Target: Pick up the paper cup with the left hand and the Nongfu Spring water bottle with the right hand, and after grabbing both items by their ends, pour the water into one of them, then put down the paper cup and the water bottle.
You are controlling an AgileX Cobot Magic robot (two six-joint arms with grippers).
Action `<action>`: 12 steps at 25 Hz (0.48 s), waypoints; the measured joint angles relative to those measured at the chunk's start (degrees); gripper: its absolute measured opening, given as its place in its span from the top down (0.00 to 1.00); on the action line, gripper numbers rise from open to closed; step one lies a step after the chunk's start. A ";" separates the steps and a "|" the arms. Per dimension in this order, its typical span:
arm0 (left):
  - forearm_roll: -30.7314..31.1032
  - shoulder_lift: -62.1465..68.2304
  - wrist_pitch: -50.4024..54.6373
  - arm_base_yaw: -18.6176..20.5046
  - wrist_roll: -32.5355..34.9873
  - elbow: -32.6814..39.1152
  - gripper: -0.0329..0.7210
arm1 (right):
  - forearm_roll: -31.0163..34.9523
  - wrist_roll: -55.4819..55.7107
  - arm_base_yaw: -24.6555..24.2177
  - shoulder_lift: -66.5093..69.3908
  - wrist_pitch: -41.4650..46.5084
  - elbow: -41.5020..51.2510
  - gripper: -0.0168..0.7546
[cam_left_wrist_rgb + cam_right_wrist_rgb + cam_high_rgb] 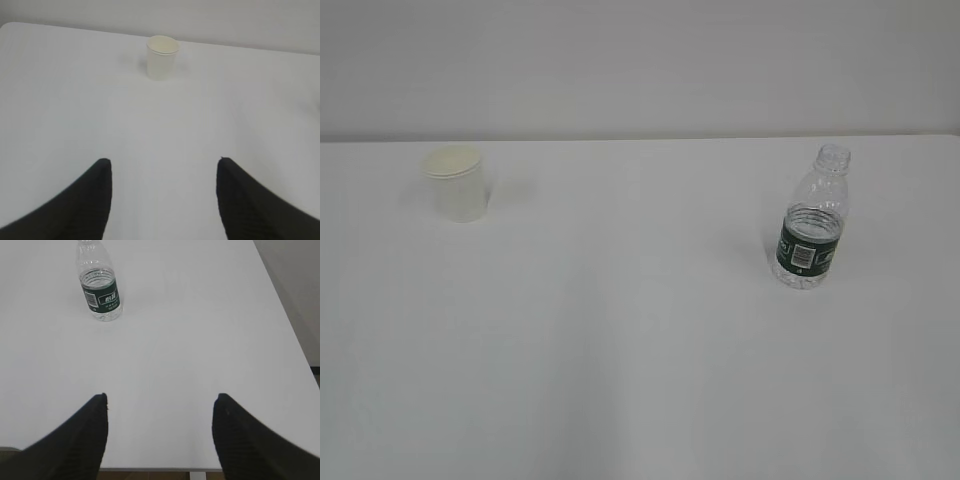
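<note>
Now the paper cup (455,183) stands upright in the upper left of the exterior frame, on the white table (620,350), with its open mouth up. Well apart from it, at the right of that frame, the Nongfu Spring water bottle (813,220) also stands upright, uncapped, its dark green label band low on the body with a white barcode patch facing the camera. Clear water (804,274) seems to sit in the bottom of the bottle, though its level is hard to make out.

Neither arm shows in the exterior frame. Seen from the left wrist, the left hand (162,200) fills the lower corners of the frame, its two black fingers spread wide with only bare table between them; the cup stands at top centre, far ahead. Seen from the right wrist, the right hand (160,437) is likewise spread wide and holds nothing, with the bottle at the upper left of the frame.
</note>
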 joint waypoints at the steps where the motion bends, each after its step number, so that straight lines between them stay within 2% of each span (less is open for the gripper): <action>1: -0.46 0.00 -0.89 0.00 0.00 0.00 0.34 | 0.00 0.00 0.00 0.00 0.00 0.00 0.33; 5: -4.33 0.00 -5.64 0.00 0.00 0.00 0.35 | 0.00 0.00 0.00 0.00 0.00 0.00 0.34; 12: -5.10 5.28 -10.02 0.00 0.00 -0.22 0.36 | 0.64 0.00 0.00 0.10 -4.59 -1.71 0.34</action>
